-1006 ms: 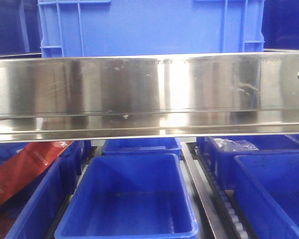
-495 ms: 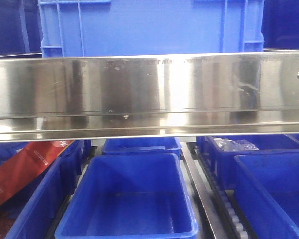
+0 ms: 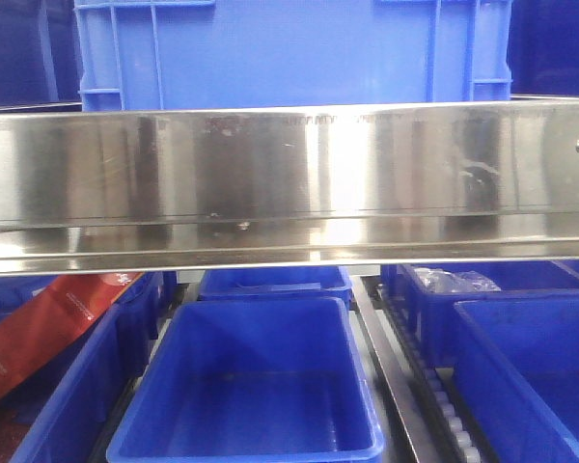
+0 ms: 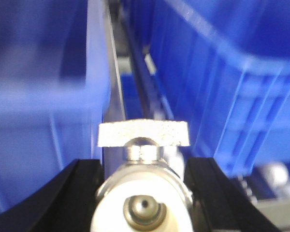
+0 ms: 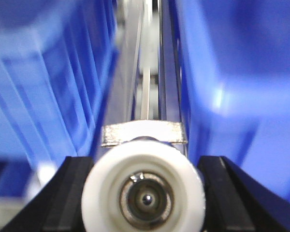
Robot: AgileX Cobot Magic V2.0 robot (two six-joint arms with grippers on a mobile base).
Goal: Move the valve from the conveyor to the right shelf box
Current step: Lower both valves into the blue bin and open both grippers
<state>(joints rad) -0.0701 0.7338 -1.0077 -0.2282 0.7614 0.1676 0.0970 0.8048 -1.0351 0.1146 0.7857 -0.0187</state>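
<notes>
- Left jaws clenched on a white-bodied valve (image 4: pixel 143 193), with a blue box (image 4: pixel 222 82) to their right.
- Right jaws grasping a second valve (image 5: pixel 144 169), with a metal rail (image 5: pixel 147 72) ahead.

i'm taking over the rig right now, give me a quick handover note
Left hand: shut on a valve, hanging over the gap between blue boxes.
Right hand: shut on a second valve, over a similar gap.
Conveyor: in view between the blue boxes. Neither hand shows in the front view.
Done: both valves are picked up.
Left: set them in the right box on the lower shelf; no valve shows in it yet.
</notes>
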